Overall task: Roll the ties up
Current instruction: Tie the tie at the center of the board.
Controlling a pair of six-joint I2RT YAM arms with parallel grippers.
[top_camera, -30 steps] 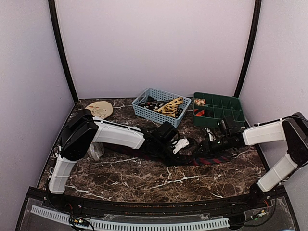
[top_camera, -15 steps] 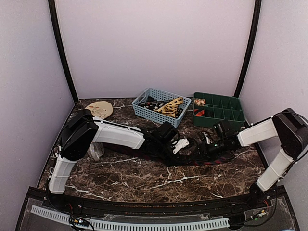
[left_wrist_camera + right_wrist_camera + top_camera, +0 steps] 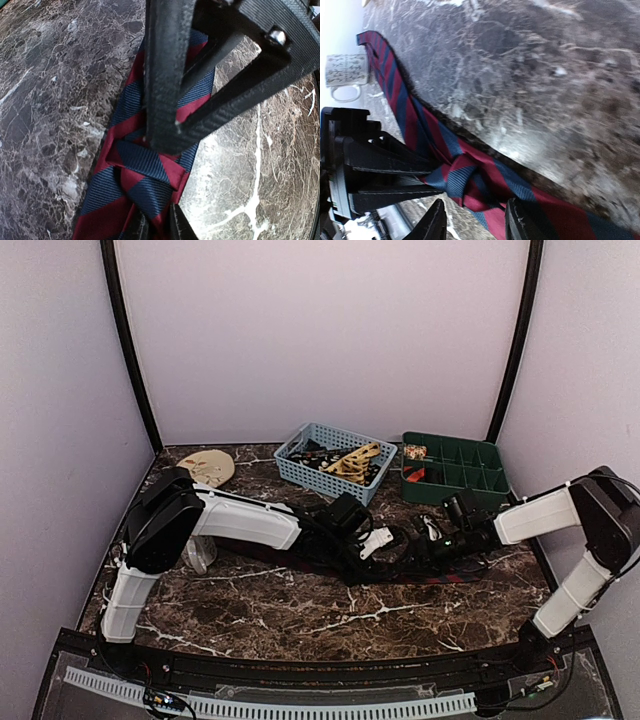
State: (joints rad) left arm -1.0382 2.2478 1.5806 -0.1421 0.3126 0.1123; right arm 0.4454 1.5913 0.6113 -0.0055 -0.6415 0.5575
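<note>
A dark blue tie with red diagonal stripes (image 3: 452, 571) lies across the middle of the marble table, folded over itself in a small loop (image 3: 146, 161). My left gripper (image 3: 156, 226) is shut on the tie just behind that fold; in the top view it sits at the table's middle (image 3: 386, 544). My right gripper (image 3: 476, 222) faces it from the right (image 3: 421, 540), close up. Its jaws stand apart over the fold (image 3: 462, 181), one fingertip (image 3: 519, 220) above the fabric, the other (image 3: 436, 222) above bare marble. It grips nothing.
A blue basket (image 3: 300, 472) holding more ties stands at the back, a green compartment tray (image 3: 470, 485) to its right. A tan round disc (image 3: 207, 466) lies back left. A white patterned mug (image 3: 345, 74) stands near the tie's far end, under the left arm.
My right arm has moved down, and its jaws have spread wider. The left gripper keeps its hold on the tie in the same place.
</note>
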